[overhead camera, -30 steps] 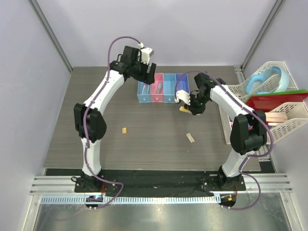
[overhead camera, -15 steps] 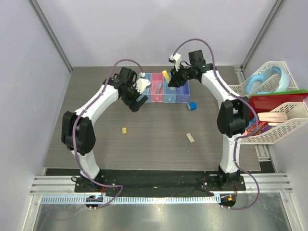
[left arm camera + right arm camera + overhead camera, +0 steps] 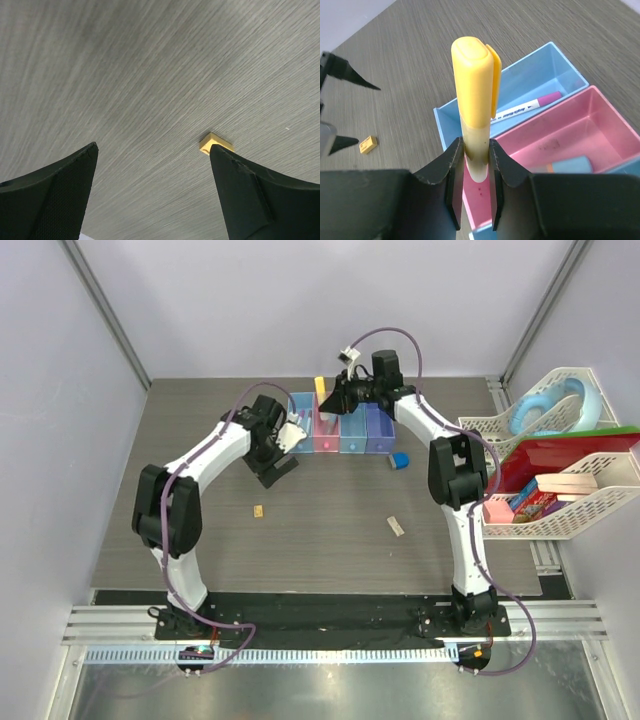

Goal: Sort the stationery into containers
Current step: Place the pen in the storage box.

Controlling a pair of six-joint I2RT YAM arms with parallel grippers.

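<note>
Noting the yellow marker point(image 3: 472, 100) first: it stands upright, cap up, clamped at its pale lower barrel between the jaws of the right gripper point(image 3: 476, 167). From the right wrist view its lower end sits over the wall shared by the end light blue box point(image 3: 555, 65) and the pink box point(image 3: 600, 115). We cannot tell from this angle which of the two it is truly above. In the overhead view the marker point(image 3: 320, 386) shows at the far left part of the containers point(image 3: 351, 435), held clear of them.

A pink-capped white pen point(image 3: 525, 106) lies inside the light blue box. A blue-capped tube point(image 3: 570, 164) lies in the pink box.

The left gripper point(image 3: 280, 462) hangs just in front of the row's left end, its jaws wide apart and holding nothing. Its wrist view shows both fingers point(image 3: 60, 195) spread over the table point(image 3: 330, 520), with one tan eraser point(image 3: 216, 143) lying flat just beside the right-hand finger.

Loose on the table we also log a second tan eraser point(image 3: 397, 526), well apart from the row, and a small blue block point(image 3: 399, 460) near the purple end. White baskets point(image 3: 590, 505) stand at the right edge.
</note>
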